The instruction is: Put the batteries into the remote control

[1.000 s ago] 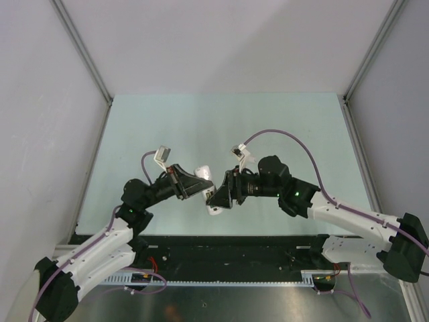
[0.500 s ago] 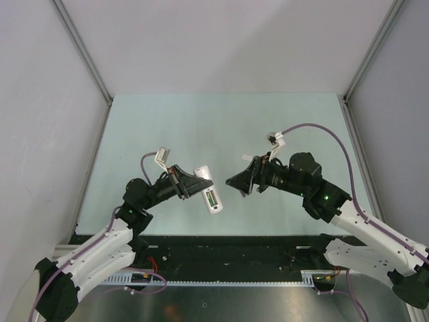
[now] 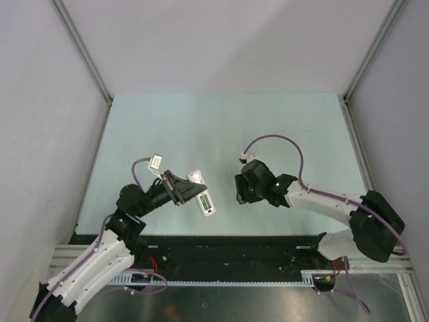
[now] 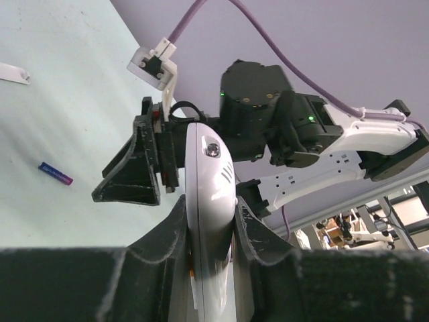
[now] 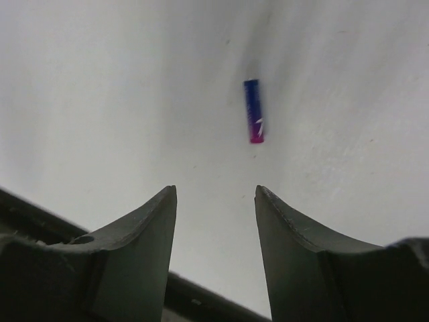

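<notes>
Right gripper [image 5: 216,194] hangs part-open, empty, tips aimed at purple battery [image 5: 253,111] lying on bare table [image 5: 100,80]; left gripper [image 4: 211,203] clamps remote [image 4: 208,161] edgewise, toward table's front edge.

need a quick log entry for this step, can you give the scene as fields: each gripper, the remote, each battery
left gripper: shut on the remote control, holding it off the table
right gripper: open, empty, pointing down over the purple battery
remote control: compartment side faces up in the top view
green battery: appears seated in the remote's compartment
purple battery: lying loose on the table, apart from the right fingers
left to load: purple battery
</notes>
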Robot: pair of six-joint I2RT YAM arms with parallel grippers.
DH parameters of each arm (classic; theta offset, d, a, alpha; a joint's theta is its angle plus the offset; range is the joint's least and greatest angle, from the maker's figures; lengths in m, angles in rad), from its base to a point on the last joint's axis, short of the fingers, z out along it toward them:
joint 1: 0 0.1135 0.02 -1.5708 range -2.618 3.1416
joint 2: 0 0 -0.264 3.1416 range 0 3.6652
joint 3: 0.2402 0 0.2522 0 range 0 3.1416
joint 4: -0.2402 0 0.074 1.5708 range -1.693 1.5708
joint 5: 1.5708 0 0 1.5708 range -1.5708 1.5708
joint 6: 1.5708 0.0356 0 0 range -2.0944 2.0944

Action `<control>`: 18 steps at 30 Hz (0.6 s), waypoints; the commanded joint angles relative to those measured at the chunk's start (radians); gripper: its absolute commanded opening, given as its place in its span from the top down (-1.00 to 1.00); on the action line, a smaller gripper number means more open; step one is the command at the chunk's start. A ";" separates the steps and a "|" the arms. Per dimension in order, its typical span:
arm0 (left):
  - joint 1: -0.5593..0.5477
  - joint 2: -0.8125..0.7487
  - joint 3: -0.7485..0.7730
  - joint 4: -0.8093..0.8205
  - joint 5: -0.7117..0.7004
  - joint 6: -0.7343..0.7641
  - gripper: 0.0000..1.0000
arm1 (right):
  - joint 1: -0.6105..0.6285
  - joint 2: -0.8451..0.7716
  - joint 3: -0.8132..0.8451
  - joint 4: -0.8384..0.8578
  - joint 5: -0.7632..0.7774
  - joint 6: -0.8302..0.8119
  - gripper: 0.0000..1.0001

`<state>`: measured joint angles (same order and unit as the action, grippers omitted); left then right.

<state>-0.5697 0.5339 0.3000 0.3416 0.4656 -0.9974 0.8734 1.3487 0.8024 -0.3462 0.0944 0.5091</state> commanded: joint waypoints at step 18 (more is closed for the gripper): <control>0.022 -0.081 0.010 -0.099 0.002 0.095 1.00 | -0.103 0.274 0.132 0.121 0.025 -0.188 0.18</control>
<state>-0.5587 0.4637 0.2928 0.2214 0.4557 -0.9318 0.7734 1.6062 0.8841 -0.2520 0.1379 0.3622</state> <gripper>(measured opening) 0.269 0.420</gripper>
